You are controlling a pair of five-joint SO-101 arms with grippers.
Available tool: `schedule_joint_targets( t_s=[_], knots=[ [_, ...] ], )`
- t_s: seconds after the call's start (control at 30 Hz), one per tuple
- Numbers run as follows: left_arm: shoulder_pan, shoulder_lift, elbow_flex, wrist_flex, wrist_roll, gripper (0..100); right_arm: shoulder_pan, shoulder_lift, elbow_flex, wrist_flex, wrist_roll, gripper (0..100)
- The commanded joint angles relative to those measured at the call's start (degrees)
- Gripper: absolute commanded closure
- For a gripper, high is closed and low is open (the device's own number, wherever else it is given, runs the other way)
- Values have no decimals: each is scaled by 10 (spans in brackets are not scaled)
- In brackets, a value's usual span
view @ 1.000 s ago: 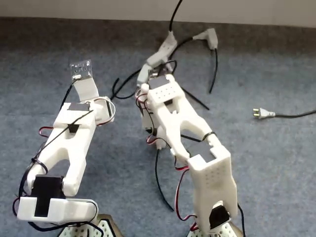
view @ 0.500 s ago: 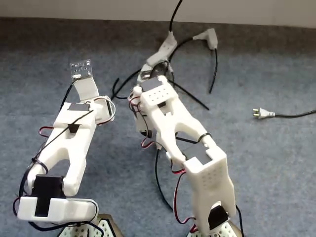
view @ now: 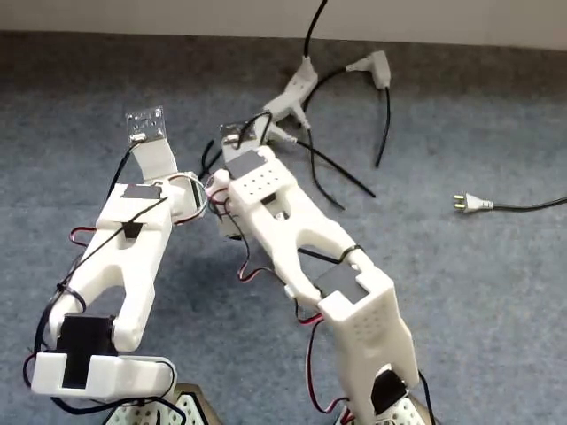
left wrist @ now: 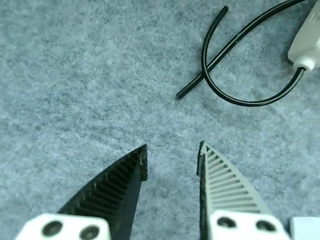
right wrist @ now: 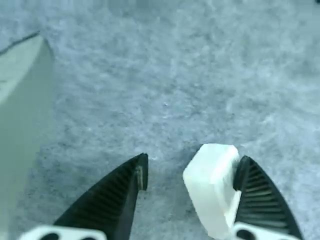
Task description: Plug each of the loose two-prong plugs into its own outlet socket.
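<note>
Reads as an indoor robotics test station, lab or hobby-workshop grade; exact room type not determinable.

Evidence:
- Blue-grey short-pile carpet [view: 496, 292] across the whole work surface, bordered at the far edge by a pale strip [view: 443, 22], wall or skirting not distinguishable.
- Mounted side by side: one white plastic arm [view: 124, 257] and a second arm [view: 354, 301], each on a perforated base plate [view: 190, 409].
- Red and black servo wiring [view: 312, 354] routed along the links, exposed and uncovered.
- Loose black cords [view: 341, 173] and a two-prong plug [view: 472, 204] lying directly on the carpet.
</note>
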Motion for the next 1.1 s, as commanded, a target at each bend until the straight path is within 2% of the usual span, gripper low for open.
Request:
schedule_joint_targets(
  t_s=[0.0, 0.13, 0.37, 0.53, 0.63, 0.73, 0.93, 1.07],
  knots=[
    [-4, -22, -20, -10, 4, 829, -30, -8, -32, -22, 9, 731],
    [-4, -22, -20, -10, 4, 829, -18, -8, -83, 14, 10, 731],
    [-2, -22, -20, -11, 4, 829, -5, -9, -176, 142, 11, 731],
    [-5, -22, -19, -11, 4, 829, 111, -8, -288, 253, 13, 731],
    [-5, -22, -19, -11, 4, 829, 167, -9, -303, 252, 93, 731],
    [-5, -22, -19, -11, 4, 829, 178, -9, -269, 252, 182, 731],
    [-2, -22, -19, -11, 4, 829, 160, -7, -195, 251, 261, 731],
    [-2, -22, -19, -11, 4, 829, 124, -6, -167, 251, 313, 731]
  ],
)
